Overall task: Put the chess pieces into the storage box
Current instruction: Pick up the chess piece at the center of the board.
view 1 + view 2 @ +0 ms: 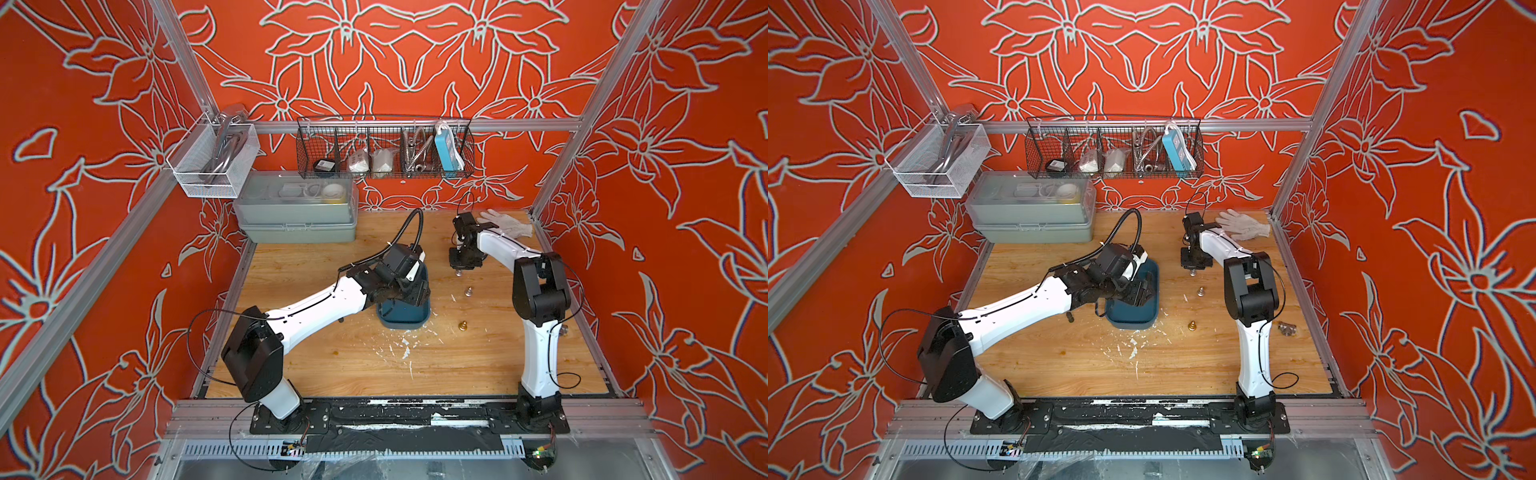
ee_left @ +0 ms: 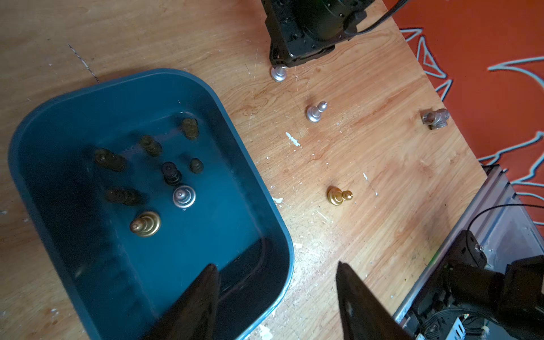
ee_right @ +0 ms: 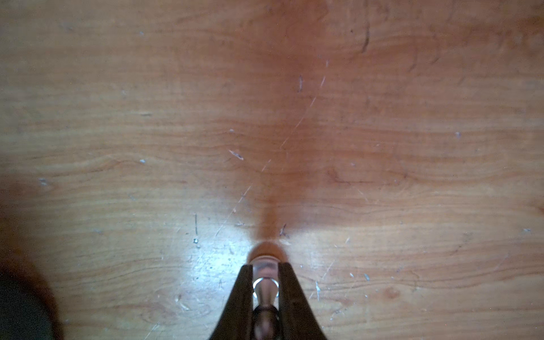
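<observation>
Silver and glossy, the tiny pawn-shaped silver chess piece (image 3: 265, 290) is pinched between my right fingers (image 3: 265, 269), which have closed on its narrow neck above the flared round base. This is out past the far right corner of the low dark teal plastic storage box (image 2: 117, 79), well clear of its rim. I cannot tell whether the base rests on the pale wooden worktop (image 2: 176, 35) or hangs just off it. My left fingers (image 2: 275, 265) stand apart and hold nothing. They straddle the box's rim, one over the inside and one over the worktop. Several dark pieces, one silver and one gold already lie inside the box. A second small silver pawn (image 2: 315, 112) and a small gold pawn (image 2: 338, 195) stand upright to the right of the box, apart from each other. I judge these pieces to be light, hard and slick, and not fragile. The rounded, polished neck gives little to bite on, so a piece could pivot or squirt out if I squeeze off-centre. The waist just above the base looks like the best place to hold one, with my fingers square across it. I should let go low inside the box, because a piece like this is likely to bounce and roll.
</observation>
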Controlling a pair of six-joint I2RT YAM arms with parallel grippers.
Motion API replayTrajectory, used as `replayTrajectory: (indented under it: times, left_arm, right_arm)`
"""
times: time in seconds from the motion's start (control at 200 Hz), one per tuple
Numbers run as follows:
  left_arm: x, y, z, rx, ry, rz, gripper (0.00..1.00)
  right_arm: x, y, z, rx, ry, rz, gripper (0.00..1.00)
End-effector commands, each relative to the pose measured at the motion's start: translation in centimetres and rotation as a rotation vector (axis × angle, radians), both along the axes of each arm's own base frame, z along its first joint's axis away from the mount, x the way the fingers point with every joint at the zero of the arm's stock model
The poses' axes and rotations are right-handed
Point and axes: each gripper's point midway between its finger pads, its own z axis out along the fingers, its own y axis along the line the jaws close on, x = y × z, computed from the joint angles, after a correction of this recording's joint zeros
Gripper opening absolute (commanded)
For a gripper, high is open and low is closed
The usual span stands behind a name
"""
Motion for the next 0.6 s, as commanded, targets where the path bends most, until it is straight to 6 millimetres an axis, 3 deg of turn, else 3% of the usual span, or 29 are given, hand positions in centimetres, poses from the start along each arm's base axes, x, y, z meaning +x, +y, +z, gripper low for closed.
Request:
replayTrajectory:
  times: [0.0, 0.185, 0.4, 0.596]
  left_arm:
    - [-0.1, 0.3, 0.0, 0.012, -0.014, -0.002, 0.63]
    - [-0.2, 1.0, 0.4, 0.020, -0.033, 0.016, 0.63]
    - [-0.6, 3.4, 0.5, 0.030, -0.046, 0.070, 0.64]
    - [-1.4, 5.0, 0.6, 0.002, -0.036, 0.079, 0.64]
  right_arm:
    - [-0.9, -0.1, 0.3, -0.013, 0.009, -0.015, 0.15]
    - [-2.3, 0.6, 1.0, -0.004, -0.001, -0.012, 0.15]
    - [-4.9, 1.3, 1.7, 0.002, -0.012, 0.000, 0.15]
    - [-7.0, 2.2, 4.0, -0.002, -0.049, 0.045, 0.15]
